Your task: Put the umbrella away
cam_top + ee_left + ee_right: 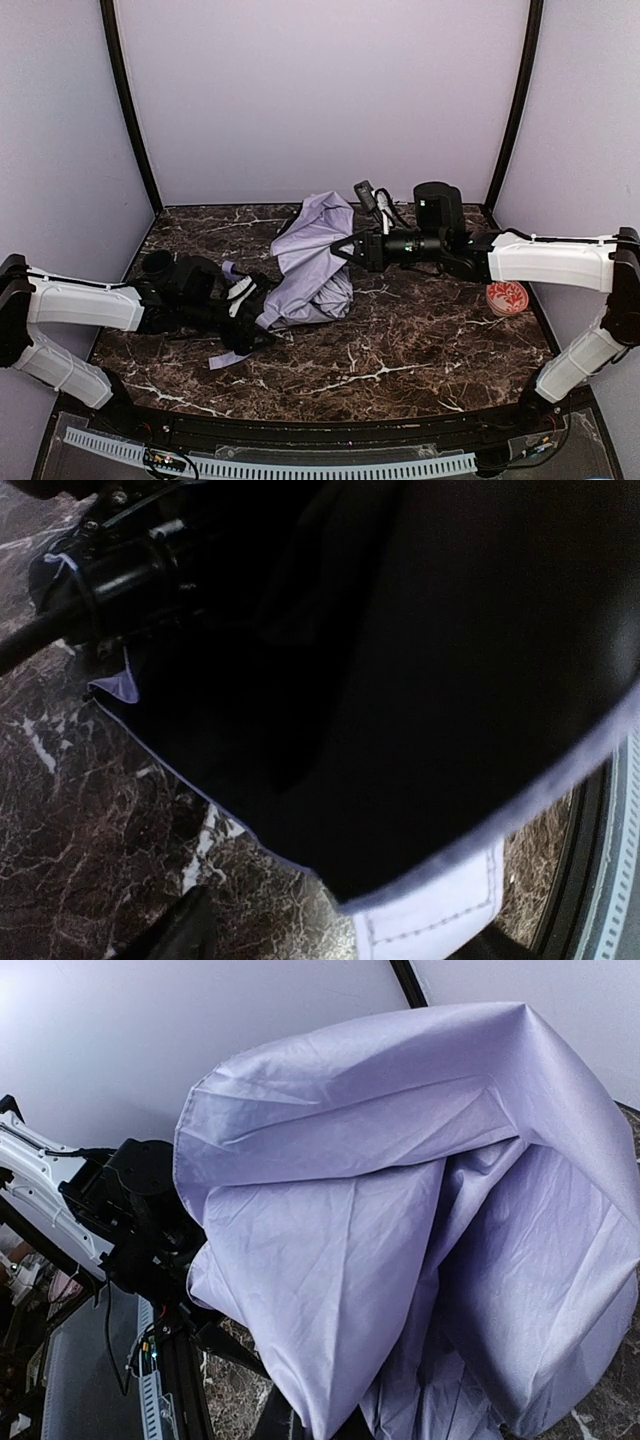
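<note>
In the top view the umbrella (315, 265) lies crumpled near the middle of the marble desk (400, 360), with its lavender fabric bunched up and raised on the far side. The right end effector (350, 248) meets this raised fabric at about 2 o'clock of the umbrella; it is closed and pinches a fold of the cloth. The left end effector (245, 298) is at about 8 o'clock of the umbrella and is around its pale strap. A small red-and-white disc (507, 297) lies well apart at 3 o'clock. In the left wrist view the black lining of the umbrella (400, 680) fills nearly the whole picture above the desk (80, 820), and a pale stitched strap (430, 920) shows at 6 o'clock. The left end effector stands mostly open. In the right wrist view the lavender fabric (400, 1210) hangs directly before the camera and hides all but the fingertips.
</note>
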Controlling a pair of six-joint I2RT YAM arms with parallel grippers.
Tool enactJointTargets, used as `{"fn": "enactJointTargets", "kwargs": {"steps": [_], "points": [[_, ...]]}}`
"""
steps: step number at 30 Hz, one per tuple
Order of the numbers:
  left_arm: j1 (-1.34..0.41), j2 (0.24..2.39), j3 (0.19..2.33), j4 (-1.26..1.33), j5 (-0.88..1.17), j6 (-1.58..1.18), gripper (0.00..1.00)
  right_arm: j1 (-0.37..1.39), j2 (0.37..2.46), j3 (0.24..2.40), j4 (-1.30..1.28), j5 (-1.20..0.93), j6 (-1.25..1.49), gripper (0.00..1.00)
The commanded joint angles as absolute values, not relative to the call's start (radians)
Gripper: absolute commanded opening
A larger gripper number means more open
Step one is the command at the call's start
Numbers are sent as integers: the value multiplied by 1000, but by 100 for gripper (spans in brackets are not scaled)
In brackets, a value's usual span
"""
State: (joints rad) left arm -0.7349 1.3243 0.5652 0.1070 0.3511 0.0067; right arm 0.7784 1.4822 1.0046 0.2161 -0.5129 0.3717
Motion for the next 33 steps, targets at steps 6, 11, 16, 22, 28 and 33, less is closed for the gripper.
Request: {"fn": "enactJointTargets", "kwargs": {"steps": [6, 11, 16, 22, 28, 33], "points": [[-747, 1248, 499, 182, 454, -37, 3, 757, 1463, 1031, 289, -531, 366, 0], [-751, 1135, 502, 126, 514, -45, 0, 745, 1471, 1031, 289, -532, 368, 0], [-807, 1017, 560, 109, 624, 15, 0, 735, 1497, 1051, 197, -458, 325, 0], [-868, 1121, 833, 81, 729, 43, 0, 735, 1583, 1142, 55, -457, 313, 0], [-868, 1308, 1080, 39, 749, -40, 0, 735, 1607, 1212, -101, -424, 209, 46], [-863, 1355, 1149, 36, 722, -100, 0, 732, 1439, 1135, -146, -278, 78, 61]]}}
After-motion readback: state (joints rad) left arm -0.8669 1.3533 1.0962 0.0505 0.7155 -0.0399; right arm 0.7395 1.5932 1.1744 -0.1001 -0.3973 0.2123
